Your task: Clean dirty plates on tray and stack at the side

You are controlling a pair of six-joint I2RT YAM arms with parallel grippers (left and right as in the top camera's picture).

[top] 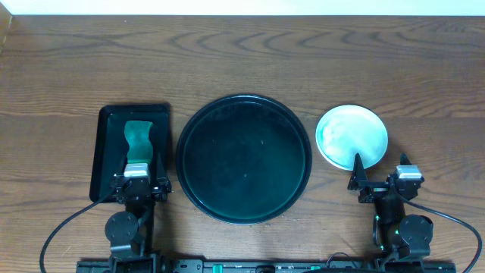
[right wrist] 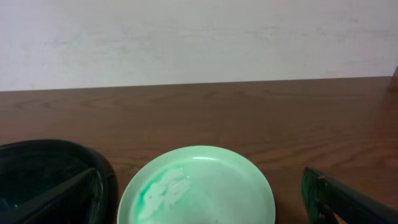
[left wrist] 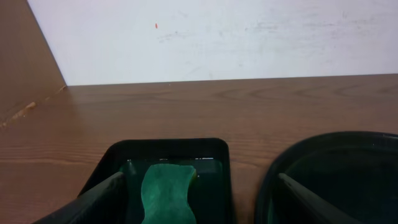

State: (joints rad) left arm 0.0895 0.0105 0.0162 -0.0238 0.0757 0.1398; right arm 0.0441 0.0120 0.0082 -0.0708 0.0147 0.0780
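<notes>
Pale turquoise plate [top: 352, 136] lies on the worktop [top: 242, 61] just right of the round black tray [top: 244, 159], not touching it. Left jaws stand open left of the tray, over a rectangular tray [top: 106, 152] with green sponge [top: 138, 140]. Right jaws stand open right of the tray, at the plate's near edge.

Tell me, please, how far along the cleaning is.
Not started: the round tray holds no plates; a turquoise plate, faintly streaked, sits right of it. In hand: nothing; left gripper and right gripper open, sponge in its rectangular tray. Left: cleaning and stacking the plate; any plates beneath are hidden.
</notes>
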